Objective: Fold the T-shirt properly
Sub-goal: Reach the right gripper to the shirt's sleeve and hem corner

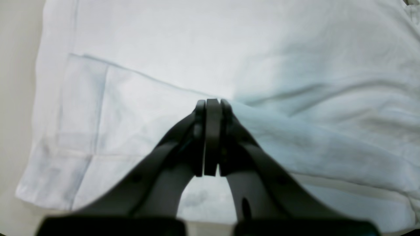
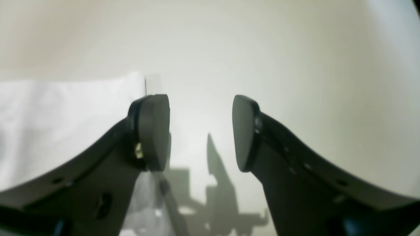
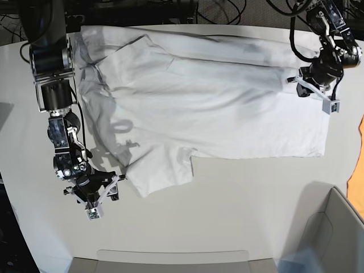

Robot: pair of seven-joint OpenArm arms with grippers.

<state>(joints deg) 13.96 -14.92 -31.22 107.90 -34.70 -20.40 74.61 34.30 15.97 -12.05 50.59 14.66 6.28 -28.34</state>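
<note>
The white T-shirt [image 3: 216, 108] lies spread across the white table, with one short sleeve [image 3: 162, 173] pointing toward the front. My left gripper [image 3: 305, 85] is over the shirt's right part. In the left wrist view this gripper [image 1: 213, 102] is shut, and the shirt's fabric [image 1: 295, 137] lies below its tips. My right gripper [image 3: 116, 187] is open and empty, low over bare table just left of the sleeve. In the right wrist view its jaws [image 2: 200, 131] stand wide apart, with shirt fabric [image 2: 49, 121] beside the left finger.
An orange cloth [image 3: 360, 165] shows at the right edge. A grey box [image 3: 335, 233] stands at the front right, and a grey tray rim [image 3: 170, 256] runs along the front. Cables lie behind the table's far edge.
</note>
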